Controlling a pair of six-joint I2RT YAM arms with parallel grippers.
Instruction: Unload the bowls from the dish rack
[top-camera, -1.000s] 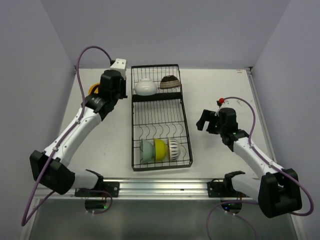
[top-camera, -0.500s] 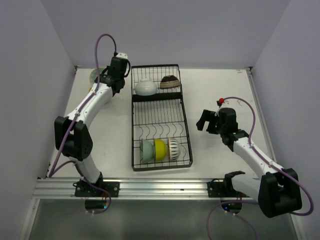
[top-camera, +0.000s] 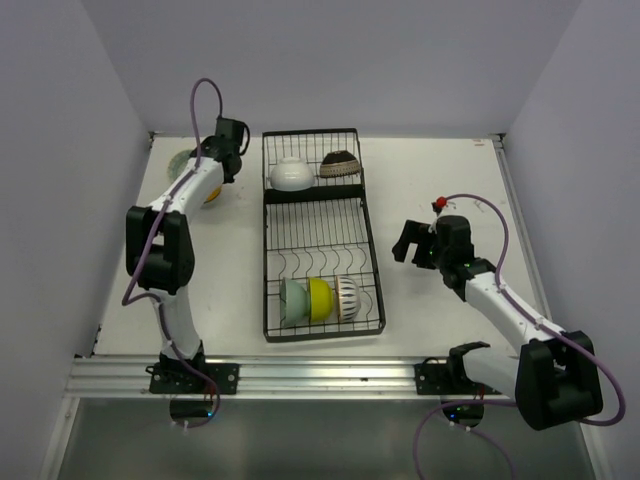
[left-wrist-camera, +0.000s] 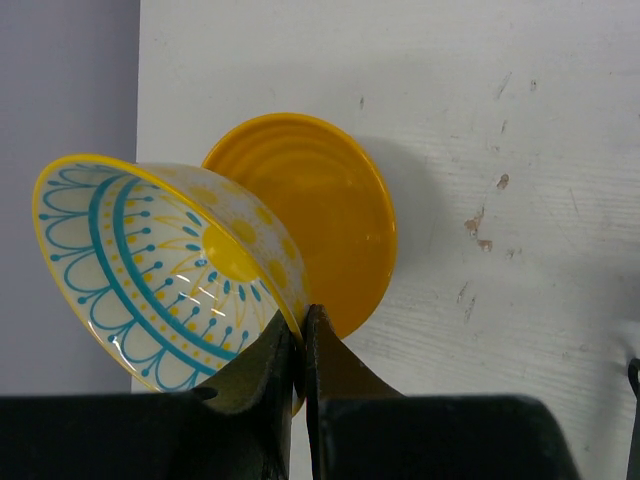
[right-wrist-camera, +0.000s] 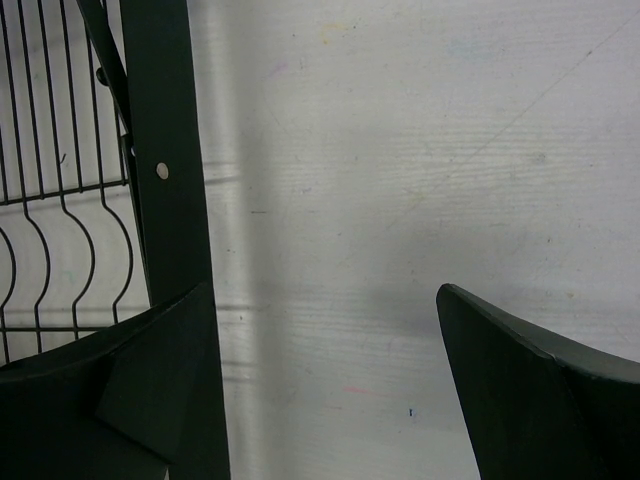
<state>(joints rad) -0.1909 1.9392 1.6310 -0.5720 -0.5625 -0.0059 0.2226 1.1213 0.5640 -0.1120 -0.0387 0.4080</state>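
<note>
Cream patterned bowl is clamped at the rim by left jaws, tilted over orange bowl on desk, left of dish rack. Right jaws are held wide apart beside rack. Five racked bowls are seen.

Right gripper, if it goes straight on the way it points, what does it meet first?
Likely bare table beside the dish rack; the open right gripper frames only tabletop, though depth is unclear.

Seven bowls, one dish rack
</note>
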